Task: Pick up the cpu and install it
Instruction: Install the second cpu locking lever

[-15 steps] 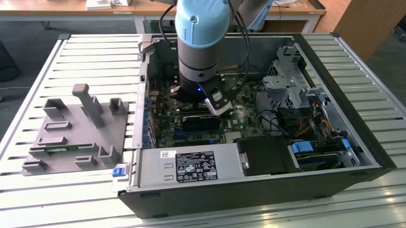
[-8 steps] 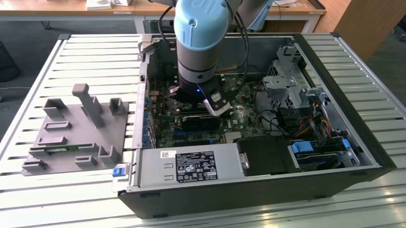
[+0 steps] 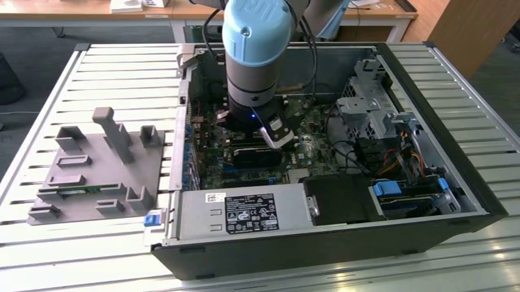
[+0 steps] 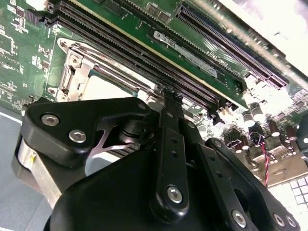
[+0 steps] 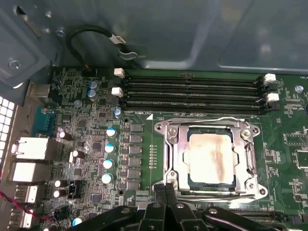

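Your hand (image 5: 166,204) hangs inside the open computer case (image 3: 455,182) on the slatted bench (image 3: 122,73), just beside the socket (image 5: 211,156); its fingers (image 5: 166,192) are pressed together, holding nothing. The cpu (image 5: 211,156) already lies flat within the socket's metal frame, beside four empty memory slots (image 5: 192,91). Treat the chip as light, rigid and slick-topped, probably fragile underneath; take it by opposite edges only. The grey holder tray (image 3: 94,176) beside the case carries a green memory stick (image 3: 69,191).
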`<state>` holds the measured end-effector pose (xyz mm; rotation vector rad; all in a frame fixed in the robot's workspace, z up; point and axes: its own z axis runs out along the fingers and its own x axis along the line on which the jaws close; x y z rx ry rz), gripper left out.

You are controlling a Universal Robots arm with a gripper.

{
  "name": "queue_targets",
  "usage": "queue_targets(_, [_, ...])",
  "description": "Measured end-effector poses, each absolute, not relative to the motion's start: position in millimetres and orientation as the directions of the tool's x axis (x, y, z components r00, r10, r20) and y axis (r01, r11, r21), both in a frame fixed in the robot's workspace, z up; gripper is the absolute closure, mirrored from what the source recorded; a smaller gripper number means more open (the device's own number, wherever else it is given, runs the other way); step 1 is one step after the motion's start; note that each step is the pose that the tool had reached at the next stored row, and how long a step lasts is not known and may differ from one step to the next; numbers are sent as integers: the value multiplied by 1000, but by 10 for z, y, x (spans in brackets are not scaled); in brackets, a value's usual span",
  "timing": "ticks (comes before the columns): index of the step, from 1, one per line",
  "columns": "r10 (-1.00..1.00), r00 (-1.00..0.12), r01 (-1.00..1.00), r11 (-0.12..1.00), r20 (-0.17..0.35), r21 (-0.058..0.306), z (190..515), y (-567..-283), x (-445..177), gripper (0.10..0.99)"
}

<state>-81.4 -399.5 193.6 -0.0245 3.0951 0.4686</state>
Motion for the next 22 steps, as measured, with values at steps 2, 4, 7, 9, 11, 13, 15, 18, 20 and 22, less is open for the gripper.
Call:
queue_targets(2, [-14, -1000, -17, 955, -13, 297, 1931, -3991, -822, 980])
queue_targets(4, [-14, -1000, -17, 954, -13, 298, 1926, -3986, -828, 980])
queue_targets(7, [-14, -1000, -17, 954, -13, 300, 1917, -3974, -833, 980])
queue_targets(9, [-14, -1000, -17, 953, -13, 301, 1911, -3965, -838, 980])
queue_targets(11, [-14, -1000, -17, 953, -13, 301, 1907, -3956, -846, 980])
queue_targets(13, [-14, -1000, -17, 953, -13, 302, 1902, -3947, -854, 980])
queue_targets(15, [-14, -1000, -17, 953, -14, 303, 1898, -3944, -859, 980])
queue_targets(18, [-14, -1000, -17, 953, -13, 303, 1899, -3944, -861, 980])
queue_targets(20, [-14, -1000, -17, 953, -14, 304, 1904, -3945, -863, 980])
queue_targets(22, [-14, -1000, -17, 953, -14, 304, 1930, -3944, -863, 980])
